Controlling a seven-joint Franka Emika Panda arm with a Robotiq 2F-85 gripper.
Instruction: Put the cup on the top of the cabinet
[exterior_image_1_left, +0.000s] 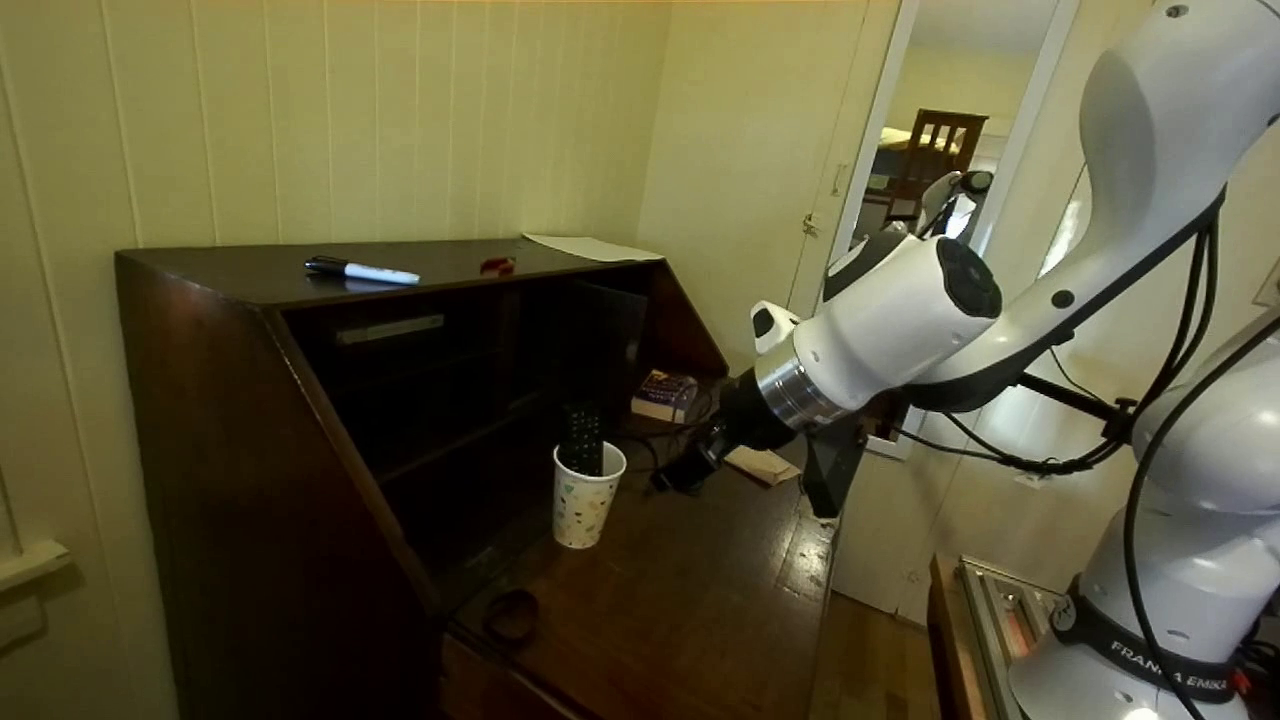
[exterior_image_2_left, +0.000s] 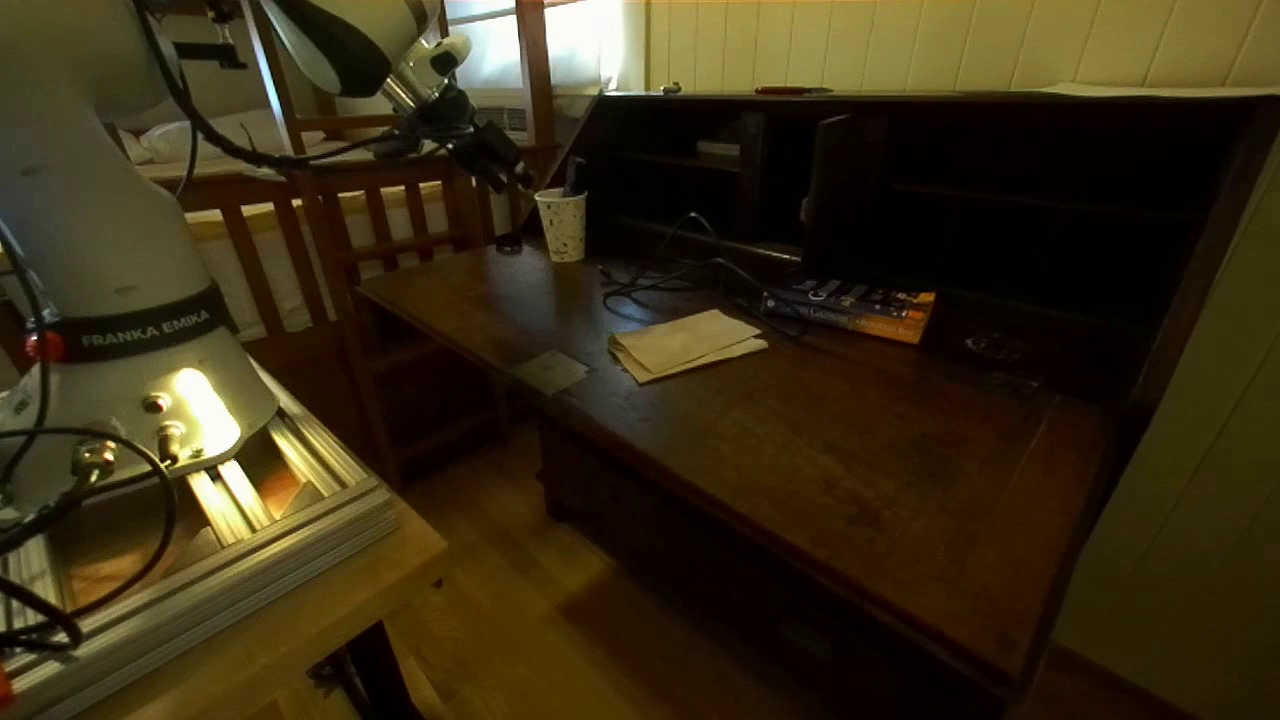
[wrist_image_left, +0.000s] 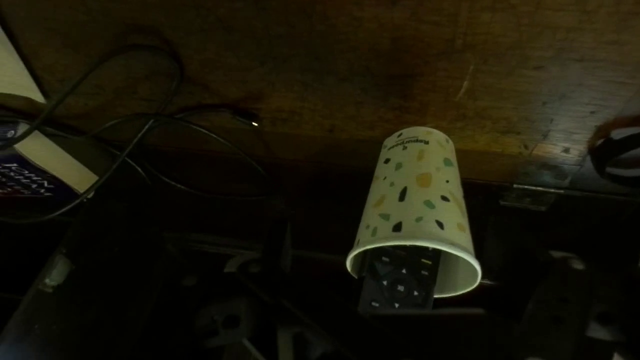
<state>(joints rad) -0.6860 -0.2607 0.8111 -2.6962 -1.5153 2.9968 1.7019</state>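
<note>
Paper cup (exterior_image_1_left: 583, 505), speckled, stood upright on the fold-down desktop (exterior_image_1_left: 690, 600) of the dark secretary cabinet (exterior_image_1_left: 230, 480), w/ a blk remote ctrl (wrist_image_left: 400, 290) poking out of its mouth. In an exterior view the gripper (exterior_image_1_left: 676, 476) hung tilted just right of the cup, apart from it; per wrist view, its fingers (wrist_image_left: 562, 287) were spread wide. Blk-capped marker (exterior_image_1_left: 362, 270) lay on the cabinet's top (exterior_image_1_left: 215, 267) at left, paper sheet (exterior_image_1_left: 590, 248) at right. Dark ring-shaped item (exterior_image_1_left: 512, 615) sat left of the cup; cable (exterior_image_2_left: 690, 269), paperback (exterior_image_2_left: 850, 312) & folded tan paper (exterior_image_2_left: 690, 345) lay right.

Remote (wrist_image_left: 400, 287) — lower end hidden inside cup (wrist_image_left: 417, 200)
</note>
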